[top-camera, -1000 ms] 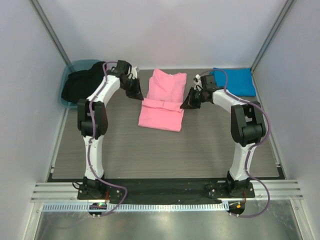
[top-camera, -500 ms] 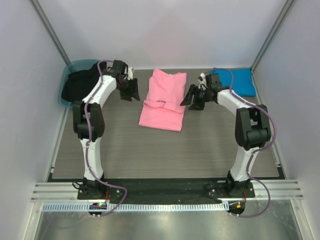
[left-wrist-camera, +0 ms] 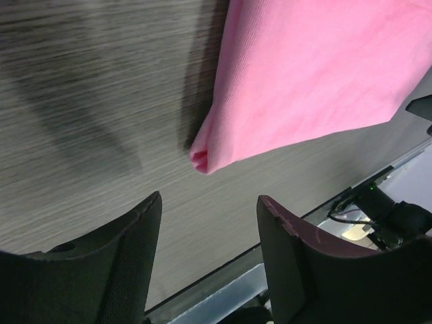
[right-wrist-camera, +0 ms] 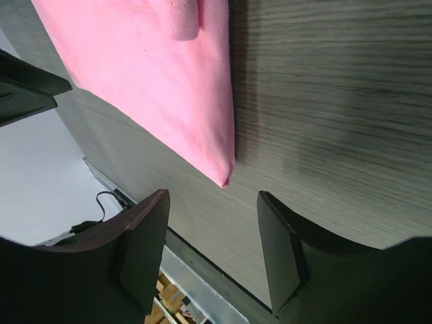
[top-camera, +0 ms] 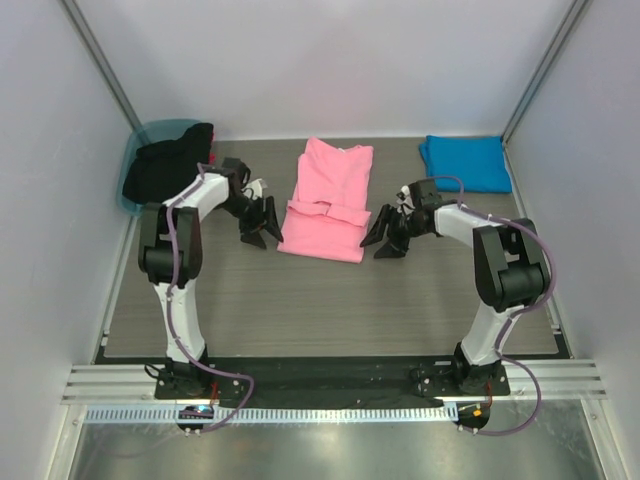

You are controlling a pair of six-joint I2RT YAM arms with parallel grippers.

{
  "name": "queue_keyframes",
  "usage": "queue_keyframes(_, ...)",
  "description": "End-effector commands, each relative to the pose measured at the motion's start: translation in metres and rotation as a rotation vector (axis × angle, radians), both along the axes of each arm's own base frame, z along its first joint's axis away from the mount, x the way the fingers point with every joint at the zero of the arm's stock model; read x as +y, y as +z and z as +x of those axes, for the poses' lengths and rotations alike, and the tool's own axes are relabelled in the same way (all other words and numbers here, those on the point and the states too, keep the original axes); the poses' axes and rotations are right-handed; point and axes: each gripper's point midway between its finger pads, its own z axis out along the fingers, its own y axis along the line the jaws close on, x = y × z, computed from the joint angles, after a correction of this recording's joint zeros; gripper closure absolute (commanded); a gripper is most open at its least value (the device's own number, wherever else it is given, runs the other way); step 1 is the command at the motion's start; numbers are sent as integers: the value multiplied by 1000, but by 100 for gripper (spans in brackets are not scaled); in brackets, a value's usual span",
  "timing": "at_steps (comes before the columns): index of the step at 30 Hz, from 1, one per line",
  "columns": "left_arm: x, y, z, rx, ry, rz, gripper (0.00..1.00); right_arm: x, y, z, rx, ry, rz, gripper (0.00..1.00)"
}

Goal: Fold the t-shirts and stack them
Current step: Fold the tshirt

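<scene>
The pink t-shirt (top-camera: pixel 322 200) lies partly folded in the middle of the table, sleeves turned in. At the back right corner lies the blue t-shirt (top-camera: pixel 466 163), folded. My left gripper (top-camera: pixel 262 235) stands open just left of the pink shirt's near left corner, holding nothing. On the other side, my right gripper (top-camera: pixel 383 240) is open beside the near right corner, also holding nothing. In the left wrist view the pink t-shirt (left-wrist-camera: pixel 304 74) has its corner just ahead of the left gripper (left-wrist-camera: pixel 209 202). In the right wrist view the pink t-shirt (right-wrist-camera: pixel 155 74) ends ahead of the right gripper (right-wrist-camera: pixel 212 199).
A teal tub (top-camera: pixel 150 130) at the back left holds a black cloth (top-camera: pixel 170 165) that spills over its rim. White walls close the table on three sides. The near table edge and metal rail show beyond the fingers in both wrist views.
Both grippers opened and moved toward the near side along the pink shirt's edges, from its middle to its near corners. The shirt lies as before.
</scene>
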Motion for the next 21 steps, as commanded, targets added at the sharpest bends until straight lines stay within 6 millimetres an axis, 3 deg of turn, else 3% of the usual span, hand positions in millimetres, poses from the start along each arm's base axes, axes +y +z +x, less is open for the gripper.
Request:
queue_keyframes(1, -12, 6, 5, 5, 8, -72, 41, 16, 4, 3, 11, 12, 61, 40)
queue_keyframes(13, -25, -16, -4, 54, -28, -63, 49, 31, -21, -12, 113, 47, 75, 45)
queue_keyframes(17, -31, -20, -4, 59, -41, -71, 64, 31, -26, -11, 119, 36, 71, 51)
queue_keyframes(21, -30, -24, -5, 68, -39, -65, 72, 28, -31, -10, 114, 30, 56, 61)
